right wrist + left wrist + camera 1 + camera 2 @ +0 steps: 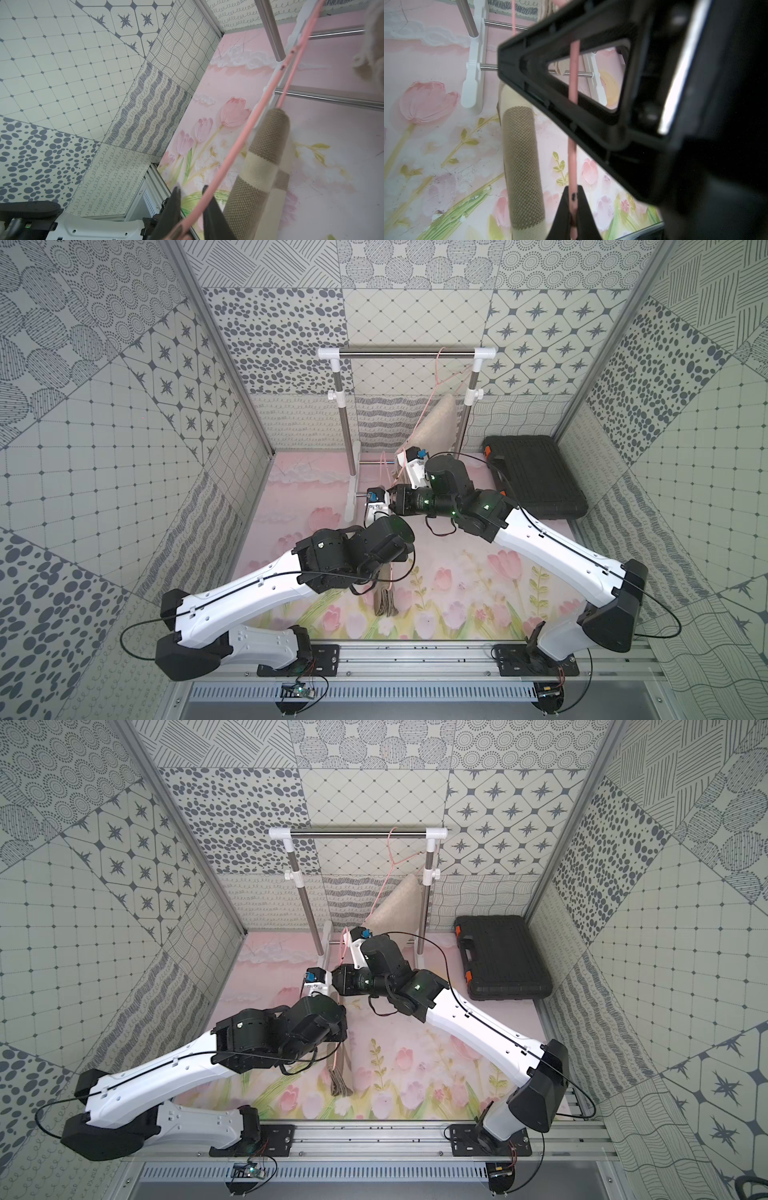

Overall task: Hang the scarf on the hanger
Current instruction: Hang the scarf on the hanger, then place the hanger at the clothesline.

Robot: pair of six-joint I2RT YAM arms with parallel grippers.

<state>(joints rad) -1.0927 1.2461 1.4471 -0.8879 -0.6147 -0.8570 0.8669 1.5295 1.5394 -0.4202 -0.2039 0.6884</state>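
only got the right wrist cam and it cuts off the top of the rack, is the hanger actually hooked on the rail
Observer: No. In a top view the hanger is held off the rack's top rail; the one hooked there is another hanger.
Operator: is the left tool on the hanger too
Observer: Yes. The left wrist view shows the left tool shut on the hanger's pink wire.
Operator: where does the long end of the scarf go
Observer: In a top view the scarf trails down, and that end lies folded on the table.
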